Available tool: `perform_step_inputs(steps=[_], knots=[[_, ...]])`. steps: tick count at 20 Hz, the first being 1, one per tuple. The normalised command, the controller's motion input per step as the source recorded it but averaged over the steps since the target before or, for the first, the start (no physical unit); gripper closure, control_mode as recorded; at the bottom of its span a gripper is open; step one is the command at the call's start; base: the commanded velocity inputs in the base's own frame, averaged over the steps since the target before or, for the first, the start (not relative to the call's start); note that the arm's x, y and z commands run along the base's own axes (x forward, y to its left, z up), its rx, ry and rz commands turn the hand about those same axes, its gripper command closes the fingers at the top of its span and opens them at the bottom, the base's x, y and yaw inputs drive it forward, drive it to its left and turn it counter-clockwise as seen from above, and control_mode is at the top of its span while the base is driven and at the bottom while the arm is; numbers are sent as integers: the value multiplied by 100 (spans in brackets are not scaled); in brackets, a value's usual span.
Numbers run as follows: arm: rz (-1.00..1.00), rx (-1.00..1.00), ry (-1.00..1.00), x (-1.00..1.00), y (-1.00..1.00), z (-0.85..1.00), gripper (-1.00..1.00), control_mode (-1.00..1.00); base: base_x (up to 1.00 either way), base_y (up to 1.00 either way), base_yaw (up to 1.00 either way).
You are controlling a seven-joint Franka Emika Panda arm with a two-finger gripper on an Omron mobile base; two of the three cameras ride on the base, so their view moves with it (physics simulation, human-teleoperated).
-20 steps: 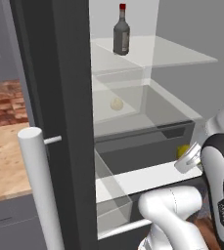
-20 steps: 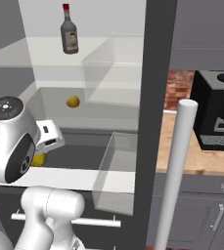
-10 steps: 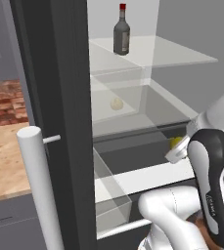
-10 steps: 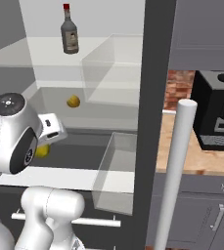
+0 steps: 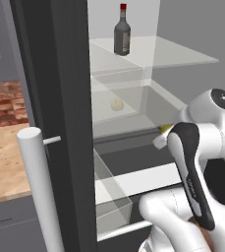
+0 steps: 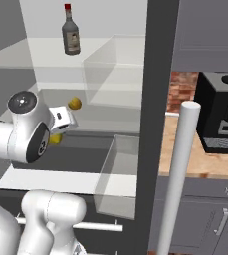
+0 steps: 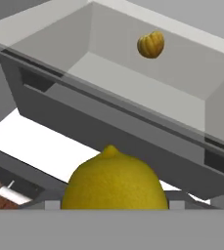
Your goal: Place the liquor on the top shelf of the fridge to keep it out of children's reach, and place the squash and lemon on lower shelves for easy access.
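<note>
Fridge [image 6: 153, 99] interior, pale, door open; liquor [image 5: 122, 32] upright on top shelf [image 5: 182, 56]; squash [image 7: 150, 45] on lower shelf; lemon [image 7: 111, 180] pinched in my tool [image 6: 60, 130]; lower shelf lies ahead and beyond the lemon, squash farther back.

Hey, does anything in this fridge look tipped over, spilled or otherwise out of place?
Nothing stands out. The small dark grey glass bottle with the red cap stands upright on the top glass shelf, the small ridged orange squash sits on a lower shelf, and the yellow lemon is at the gripper. No spills.
</note>
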Motion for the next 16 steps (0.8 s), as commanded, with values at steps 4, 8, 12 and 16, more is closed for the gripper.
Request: perform_step_inputs(steps=[4, 8, 12, 16], knots=[[-4, 0, 0, 91, -1, 0, 100, -100, 0, 0, 0], [0, 0, 0, 87, -9, -6, 100, -100, 0, 0, 0], [0, 0, 0, 85, -2, -17, 100, -100, 0, 0, 0], [0, 0, 0, 81, 0, -27, 100, -100, 0, 0, 0]])
